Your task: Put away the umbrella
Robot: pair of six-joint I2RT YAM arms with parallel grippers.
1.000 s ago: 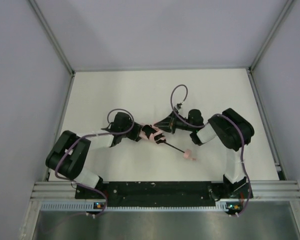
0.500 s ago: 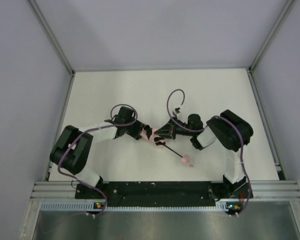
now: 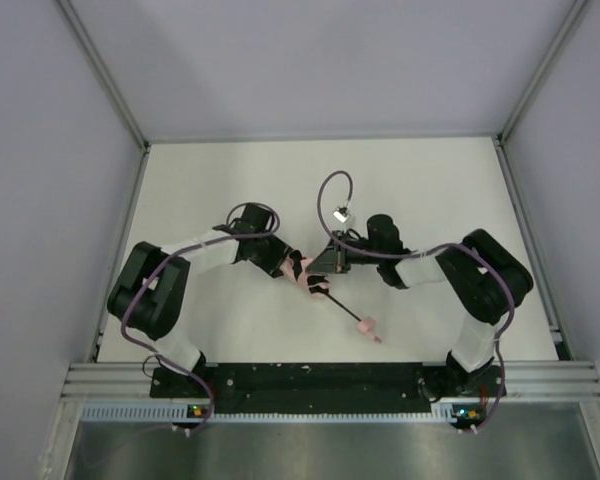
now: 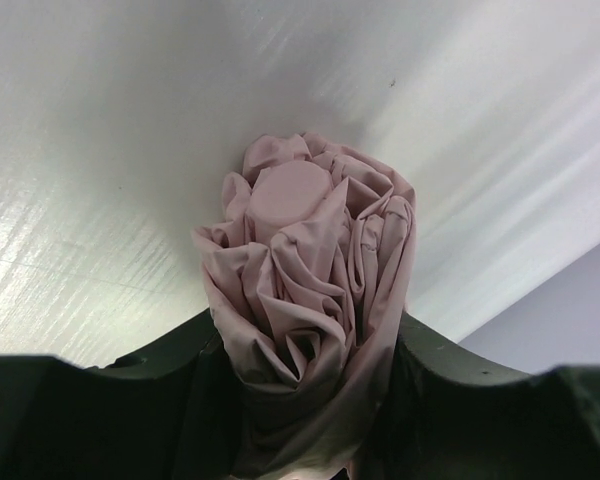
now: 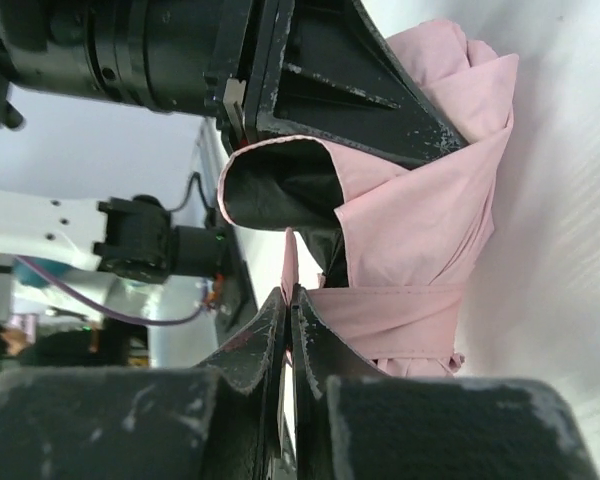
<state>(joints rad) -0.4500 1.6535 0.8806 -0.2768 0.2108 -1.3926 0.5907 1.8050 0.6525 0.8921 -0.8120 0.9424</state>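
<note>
While my left gripper (image 4: 305, 338) clamps the folded umbrella (image 4: 305, 240), I see my right gripper (image 5: 290, 300) pinched tight on its strap (image 5: 390, 300).

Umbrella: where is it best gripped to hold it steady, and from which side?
Likely the bunched canopy, taken across its width from the left, as the left gripper has it: the soft folds fill the jaws. The thin black shaft runs out to the handle and offers little to clamp.
</note>
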